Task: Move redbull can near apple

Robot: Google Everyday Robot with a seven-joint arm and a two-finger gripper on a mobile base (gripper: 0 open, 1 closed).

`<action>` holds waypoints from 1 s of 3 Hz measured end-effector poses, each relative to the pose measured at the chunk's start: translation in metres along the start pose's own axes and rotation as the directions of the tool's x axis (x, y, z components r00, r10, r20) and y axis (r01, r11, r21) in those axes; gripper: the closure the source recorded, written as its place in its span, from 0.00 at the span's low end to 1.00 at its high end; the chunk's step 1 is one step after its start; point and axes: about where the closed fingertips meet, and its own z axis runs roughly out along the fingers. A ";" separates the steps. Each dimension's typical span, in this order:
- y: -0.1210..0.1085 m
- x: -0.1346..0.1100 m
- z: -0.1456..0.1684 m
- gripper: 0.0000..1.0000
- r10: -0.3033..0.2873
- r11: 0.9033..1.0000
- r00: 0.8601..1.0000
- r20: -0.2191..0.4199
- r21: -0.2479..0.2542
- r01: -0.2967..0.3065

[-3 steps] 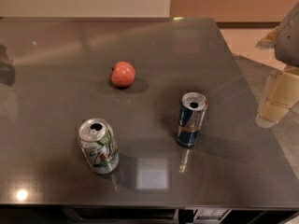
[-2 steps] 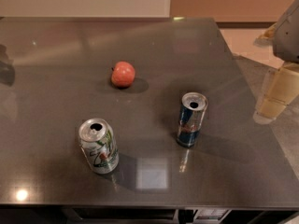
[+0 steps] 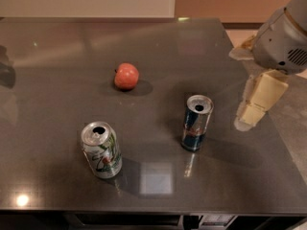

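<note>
The redbull can (image 3: 196,123) stands upright right of the table's middle, slim, blue and silver, with an opened silver top. The apple (image 3: 126,76) lies further back and to the left, small, round and red-orange. My gripper (image 3: 254,107) hangs at the right edge of the table, to the right of the redbull can and apart from it, with cream-coloured fingers (image 3: 263,92) pointing down. It holds nothing that I can see.
A wider silver can (image 3: 101,150) with green and red print stands upright at the front left. The dark glossy table (image 3: 57,56) ends at its right edge just beyond my gripper and at the front edge below the cans.
My gripper has moved left, closer to the redbull can. The cans and the apple have not moved.
</note>
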 end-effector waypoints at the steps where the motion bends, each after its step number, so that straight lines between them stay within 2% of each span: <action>1: 0.015 -0.022 0.024 0.00 -0.033 0.997 0.994 0.105 -0.063 0.039; 2: 0.029 -0.038 0.042 0.00 -0.067 0.992 0.983 0.172 -0.097 0.085; 3: 0.035 -0.044 0.056 0.00 -0.084 0.988 0.978 0.192 -0.115 0.108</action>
